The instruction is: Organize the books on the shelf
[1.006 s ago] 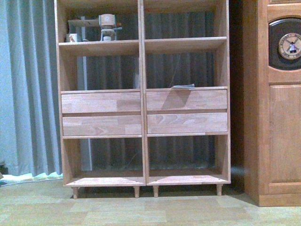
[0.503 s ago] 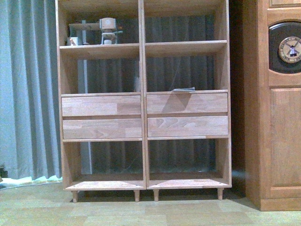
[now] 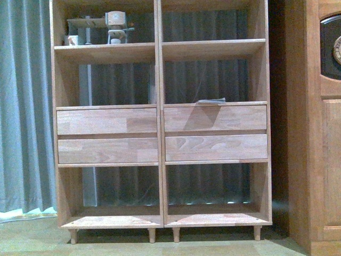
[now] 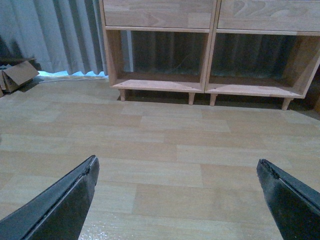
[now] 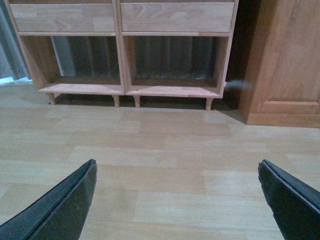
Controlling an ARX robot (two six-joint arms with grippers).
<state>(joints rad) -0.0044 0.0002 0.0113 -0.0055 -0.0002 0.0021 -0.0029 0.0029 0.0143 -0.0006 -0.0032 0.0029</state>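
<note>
Right of the shelf [image 3: 106, 121] stands a darker cabinet [image 3: 319, 160], curtain [image 3: 24, 106] behind

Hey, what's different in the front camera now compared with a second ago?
The view moved, not the objects. The shelf looks larger and fills more of the frame, and the clock face on the darker cabinet has slid partly off the right edge, so the robot seems to have rolled closer. The thin teal item above the right drawers and the wooden figure stayed put.
</note>
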